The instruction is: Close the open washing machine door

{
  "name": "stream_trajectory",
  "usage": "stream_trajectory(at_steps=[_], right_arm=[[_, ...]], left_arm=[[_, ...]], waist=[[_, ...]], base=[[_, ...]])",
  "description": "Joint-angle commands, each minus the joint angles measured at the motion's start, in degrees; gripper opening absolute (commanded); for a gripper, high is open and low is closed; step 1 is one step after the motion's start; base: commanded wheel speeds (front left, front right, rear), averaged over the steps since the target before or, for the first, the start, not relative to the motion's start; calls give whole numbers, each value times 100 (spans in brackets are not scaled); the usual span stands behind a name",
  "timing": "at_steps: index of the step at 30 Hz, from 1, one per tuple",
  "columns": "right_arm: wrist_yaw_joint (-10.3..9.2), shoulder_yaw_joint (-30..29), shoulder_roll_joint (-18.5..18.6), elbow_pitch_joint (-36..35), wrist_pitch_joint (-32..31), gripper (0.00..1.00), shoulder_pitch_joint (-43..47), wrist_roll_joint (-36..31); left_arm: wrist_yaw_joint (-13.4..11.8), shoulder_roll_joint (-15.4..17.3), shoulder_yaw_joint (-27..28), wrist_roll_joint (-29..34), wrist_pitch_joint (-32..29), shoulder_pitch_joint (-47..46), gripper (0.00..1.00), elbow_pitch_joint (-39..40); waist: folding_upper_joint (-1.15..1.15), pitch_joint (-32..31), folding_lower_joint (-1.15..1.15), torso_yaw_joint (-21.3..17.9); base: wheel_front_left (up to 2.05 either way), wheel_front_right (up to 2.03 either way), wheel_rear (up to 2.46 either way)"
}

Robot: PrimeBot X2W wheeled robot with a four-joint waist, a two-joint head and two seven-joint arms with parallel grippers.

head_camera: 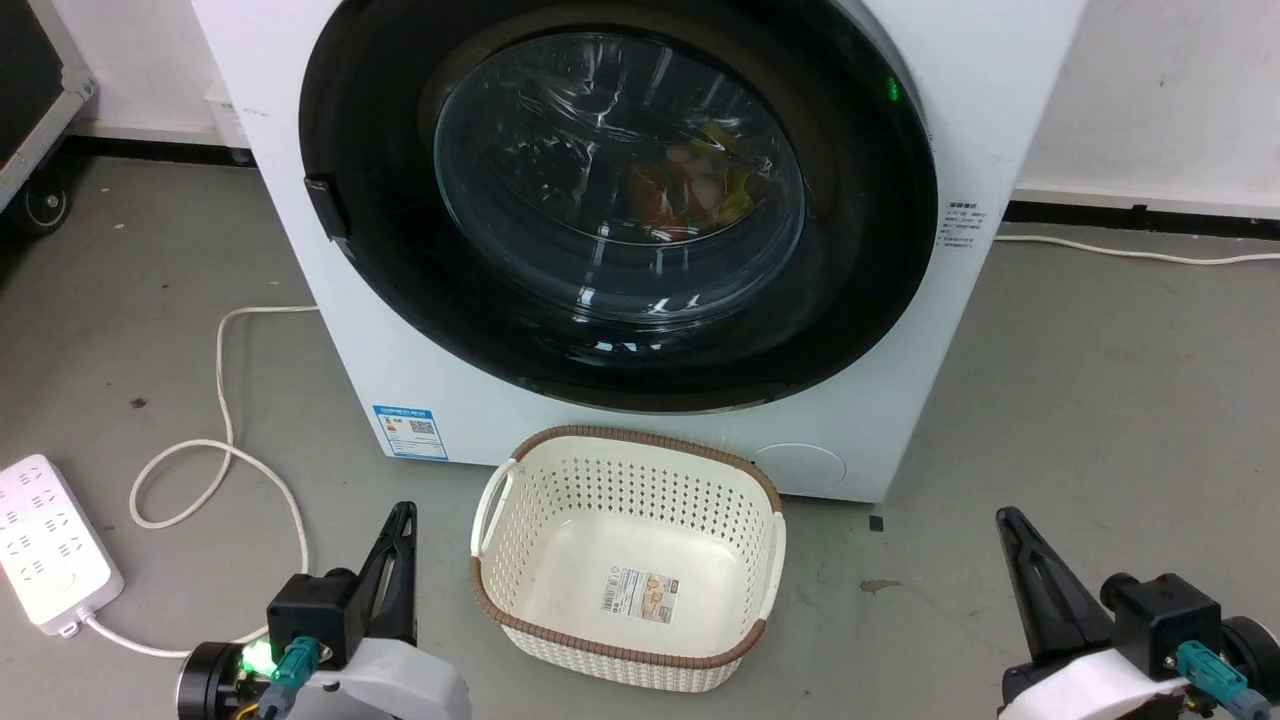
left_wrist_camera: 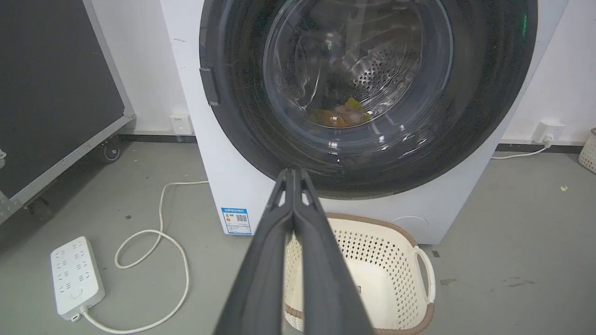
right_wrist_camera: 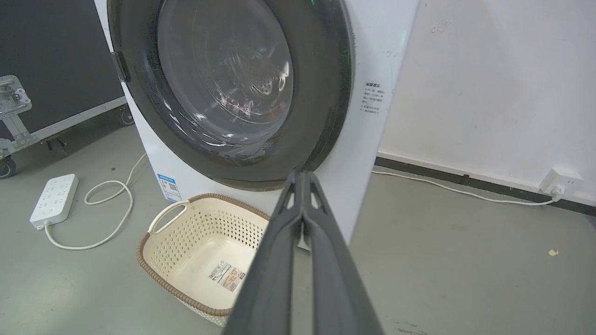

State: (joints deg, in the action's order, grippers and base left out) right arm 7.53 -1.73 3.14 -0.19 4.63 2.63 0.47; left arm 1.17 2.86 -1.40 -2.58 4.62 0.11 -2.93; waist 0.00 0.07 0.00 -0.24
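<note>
Head view puts the washing machine door at 12 o'clock, lying flush against the white machine front, with coloured laundry visible through its glass. At 6 o'clock, just before the machine, a cream perforated basket holds a paper label on its floor. The left gripper at 7 o'clock and the right gripper at 5 o'clock flank the basket, well apart from the door; each wrist view shows its fingers pressed together, pinching nothing. A white power strip lies at 8 o'clock, its cable looping toward the machine. Left wrist view shows the perforated steel drum through the glass; right wrist view shows a wall socket at 3 o'clock.
</note>
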Motion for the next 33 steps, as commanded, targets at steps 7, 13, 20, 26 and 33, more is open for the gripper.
stream_trajectory(at_steps=[7,13,20,26,33], right_arm=[[-3,35,-19,11,-86,0,-130,-32],[-3,61,-20,12,-157,0,-155,-35],[-4,91,-22,14,-239,0,-184,-38],[-4,117,-23,16,-310,0,-209,-41],[-4,147,-25,18,-392,0,-238,-44]], left_arm=[[-35,1,30,77,-87,-8,0,77],[-50,1,50,111,-157,-9,0,117],[-68,1,75,150,-239,-9,0,164],[-84,1,95,184,-310,-10,0,205],[-102,1,119,224,-392,-11,0,252]], waist=[[0,-1,0,4],[0,-2,0,8],[0,-4,0,12],[0,-5,0,16],[0,-6,0,20]], base=[[0,0,0],[0,0,0],[0,0,0],[0,0,0],[0,0,0]])
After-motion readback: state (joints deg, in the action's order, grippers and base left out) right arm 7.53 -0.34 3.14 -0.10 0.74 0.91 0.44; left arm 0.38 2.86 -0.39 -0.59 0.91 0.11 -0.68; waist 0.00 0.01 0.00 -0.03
